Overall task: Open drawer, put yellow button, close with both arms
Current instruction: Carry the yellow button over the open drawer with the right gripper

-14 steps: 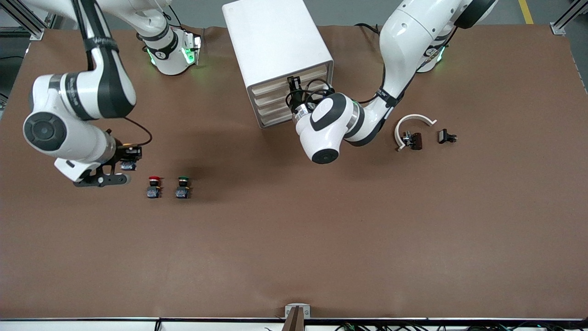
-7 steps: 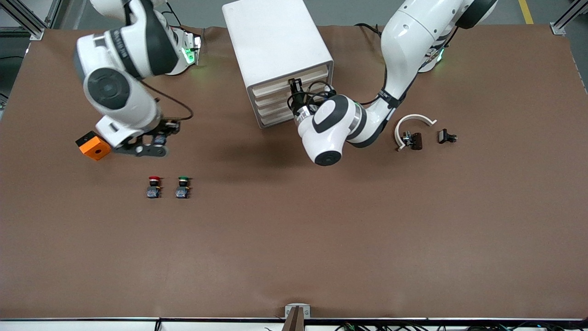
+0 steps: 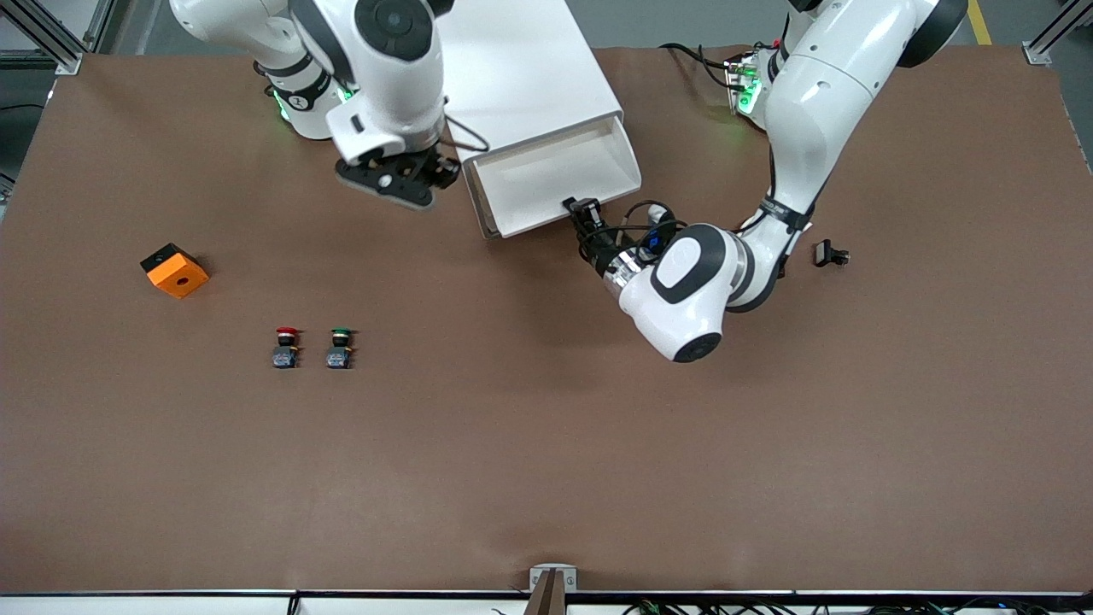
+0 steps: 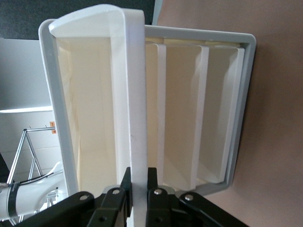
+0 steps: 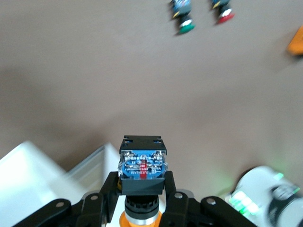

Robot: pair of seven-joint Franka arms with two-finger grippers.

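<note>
The white cabinet (image 3: pixel 512 68) stands at the table's robot side, and its top drawer (image 3: pixel 555 175) is pulled out and shows an empty white inside. My left gripper (image 3: pixel 585 213) is shut on the drawer's front strip (image 4: pixel 129 104), one finger on each face. My right gripper (image 3: pixel 420 175) hangs over the table just beside the open drawer, toward the right arm's end. It is shut on the yellow button (image 5: pixel 142 165), gripping its dark body; the blue label faces the camera and the yellow cap (image 5: pixel 141 220) points toward the wrist. A corner of the drawer (image 5: pixel 42 175) shows under it.
A red button (image 3: pixel 286 346) and a green button (image 3: pixel 340 348) stand side by side on the brown table, nearer the front camera. An orange block (image 3: pixel 174 270) lies toward the right arm's end. A small black clip (image 3: pixel 830 254) lies toward the left arm's end.
My left gripper has pulled the top drawer out toward the front camera. My right arm has carried the yellow button from near the red button up to beside the drawer, uncovering the orange block.
</note>
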